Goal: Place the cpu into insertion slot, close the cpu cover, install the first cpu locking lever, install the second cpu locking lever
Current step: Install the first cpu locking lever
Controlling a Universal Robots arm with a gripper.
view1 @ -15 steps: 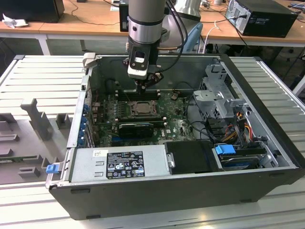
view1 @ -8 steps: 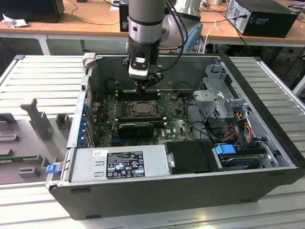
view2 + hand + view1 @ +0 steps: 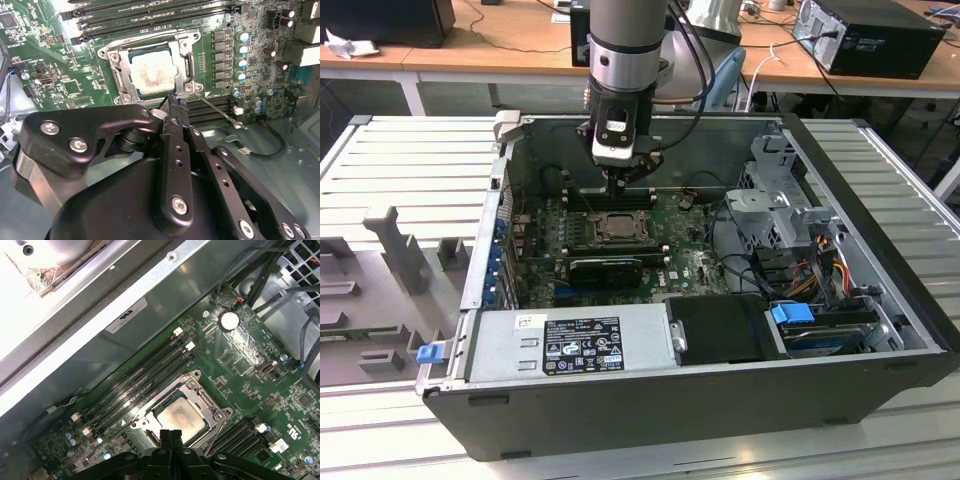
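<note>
The cpu (image 3: 152, 72), a silvery-beige square, lies in the insertion slot (image 3: 618, 228) on the green motherboard. The grey cpu cover (image 3: 116, 75) lies flat around it, its cut-out showing the chip's top. My gripper (image 3: 175, 102) is shut with nothing visible between its tips, which hover at a corner of the slot's rim. From that corner a thin wire locking lever (image 3: 220, 111) angles away over the black memory slots. In the first wrist view the tips of the gripper (image 3: 170, 433) sit at the edge of the cpu (image 3: 181, 417). In the exterior view the gripper (image 3: 623, 187) hangs just behind the slot.
The open computer case has tall metal walls all round. A grey power supply (image 3: 570, 345) fills the near side and a drive cage (image 3: 770, 210) with coloured cables (image 3: 820, 270) stands on the exterior view's right. Memory slots (image 3: 135, 385) flank the socket.
</note>
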